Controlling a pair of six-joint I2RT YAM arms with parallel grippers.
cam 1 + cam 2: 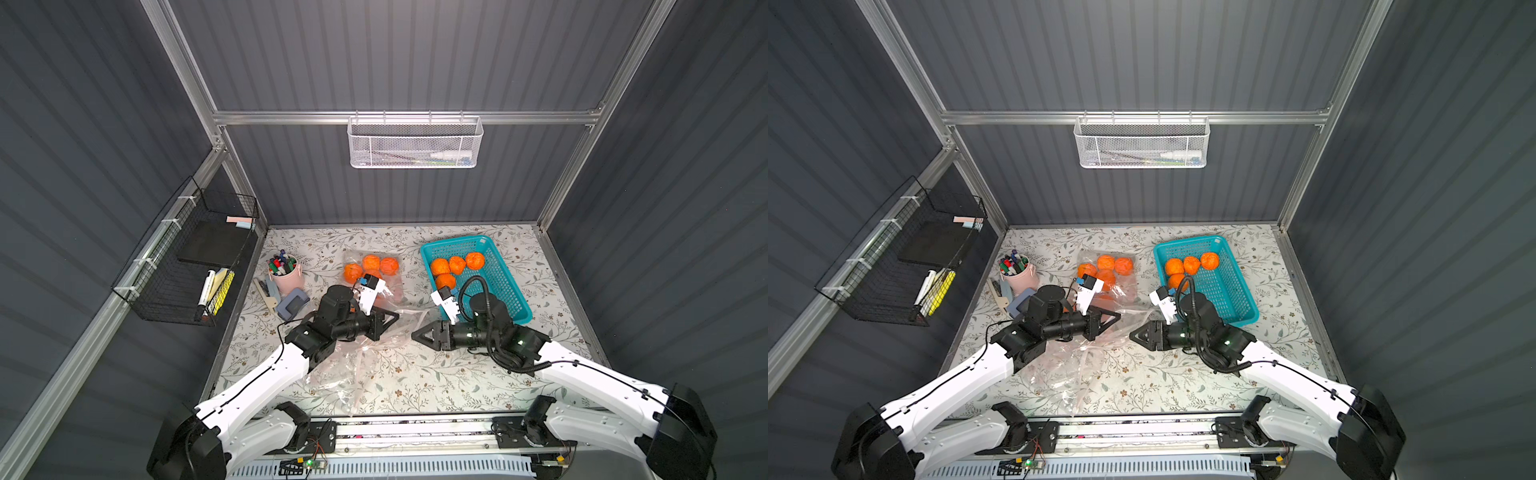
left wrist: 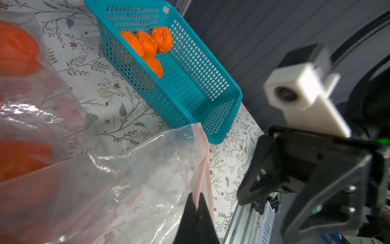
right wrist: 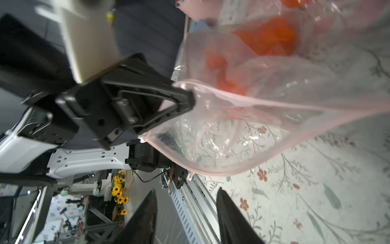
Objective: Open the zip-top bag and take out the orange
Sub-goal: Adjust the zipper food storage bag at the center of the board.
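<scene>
The left claw (image 2: 196, 202) is pinched tight on the pink zip strip of the bag (image 2: 147, 169), a thin, crinkled, glossy clear film whose mouth gapes in a wide loop. The right claw (image 3: 186, 190) faces it, tapered black fingers spread with nothing between, just short of the rim. Wrinkled round oranges (image 1: 371, 262) sit inside clear plastic at far centre. A teal lattice basket (image 1: 509, 291) stands far right, holding four more. The floral counter (image 1: 436, 382) is bare near right

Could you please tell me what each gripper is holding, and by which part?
The left gripper pinches the clear plastic zip-top bag by its pink zipper rim. The right gripper is open, holding nothing.
</scene>
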